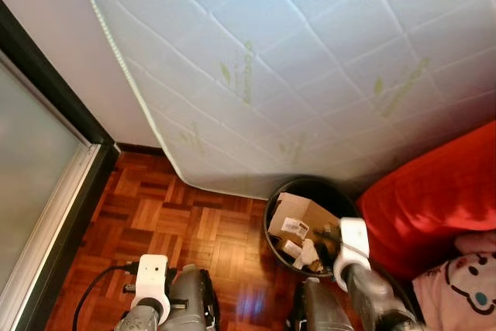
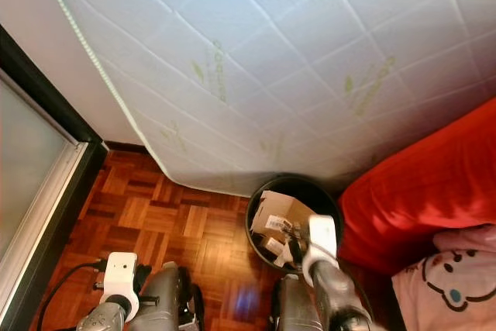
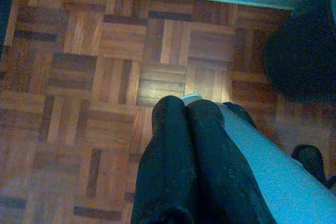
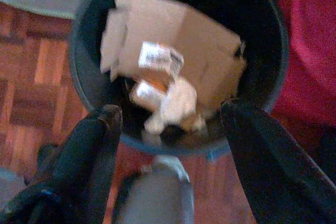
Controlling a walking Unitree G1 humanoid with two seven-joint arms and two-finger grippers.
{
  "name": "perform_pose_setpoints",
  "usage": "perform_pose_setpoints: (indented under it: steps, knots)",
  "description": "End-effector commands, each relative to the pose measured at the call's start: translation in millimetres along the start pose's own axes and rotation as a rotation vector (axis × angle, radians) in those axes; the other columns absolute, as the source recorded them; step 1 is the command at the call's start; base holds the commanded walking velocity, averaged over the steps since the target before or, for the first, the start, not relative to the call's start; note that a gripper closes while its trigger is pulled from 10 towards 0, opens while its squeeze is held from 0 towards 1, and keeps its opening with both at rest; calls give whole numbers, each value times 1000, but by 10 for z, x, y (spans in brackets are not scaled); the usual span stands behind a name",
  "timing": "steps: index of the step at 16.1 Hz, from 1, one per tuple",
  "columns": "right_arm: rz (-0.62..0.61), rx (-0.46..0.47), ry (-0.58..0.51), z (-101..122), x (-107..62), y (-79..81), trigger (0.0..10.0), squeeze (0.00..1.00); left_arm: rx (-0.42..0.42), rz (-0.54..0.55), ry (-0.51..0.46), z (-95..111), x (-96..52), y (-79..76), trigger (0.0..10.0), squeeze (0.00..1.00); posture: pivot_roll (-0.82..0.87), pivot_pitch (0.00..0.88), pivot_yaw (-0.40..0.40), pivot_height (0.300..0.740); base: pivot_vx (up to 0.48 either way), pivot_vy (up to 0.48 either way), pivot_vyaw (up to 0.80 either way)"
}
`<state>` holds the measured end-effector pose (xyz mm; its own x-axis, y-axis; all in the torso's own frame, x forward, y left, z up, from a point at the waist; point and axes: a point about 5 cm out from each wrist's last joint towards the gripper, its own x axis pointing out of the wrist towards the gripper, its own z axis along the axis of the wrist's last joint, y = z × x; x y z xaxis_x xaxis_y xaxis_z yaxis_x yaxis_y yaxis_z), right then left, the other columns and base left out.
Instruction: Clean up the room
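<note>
Black bin point(image 1: 273, 205) stands on parquet floor point(image 1: 178, 226), against the mattress point(image 1: 310, 67) edge, just beside red sofa point(image 1: 434, 199). Inside bin: folded cardboard point(image 4: 178, 40), crumpled white paper point(image 4: 176, 103). Right tool point(image 4: 170, 121) hovers over bin's rim, fingers spread wide, holding nothing. Left tool point(image 3: 186, 111) away from bin, over floor, fingers pressed together, empty.

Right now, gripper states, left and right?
Left gripper: closed, holding nothing, over the parquet floor.
Right gripper: open, empty, above the black bin.
</note>
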<state>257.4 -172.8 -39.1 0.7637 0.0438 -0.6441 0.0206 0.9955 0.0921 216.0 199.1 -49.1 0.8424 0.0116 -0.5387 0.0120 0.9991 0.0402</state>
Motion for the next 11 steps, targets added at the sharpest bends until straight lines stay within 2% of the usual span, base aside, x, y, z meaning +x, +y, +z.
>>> perform_pose_setpoints:
  steps: [1,2,6,11]
  knots:
    - [2,12,28,-108,-25,-9,10000,0,9,-30,231,-512,-213,-57,10000,0,69,241,-23,685,0,0,0]
    - [-4,18,56,-227,-62,-45,10000,0,11,-30,233,-501,-201,-61,10000,0,64,230,-23,700,0,0,0]
    - [-16,43,116,-453,-142,-109,10000,0,16,-31,249,-471,-165,-69,10000,0,50,197,-24,740,0,0,0]
    - [-19,6,174,-600,-200,-158,10000,0,13,-18,268,-443,-131,-64,10000,0,44,144,-30,740,0,0,0]
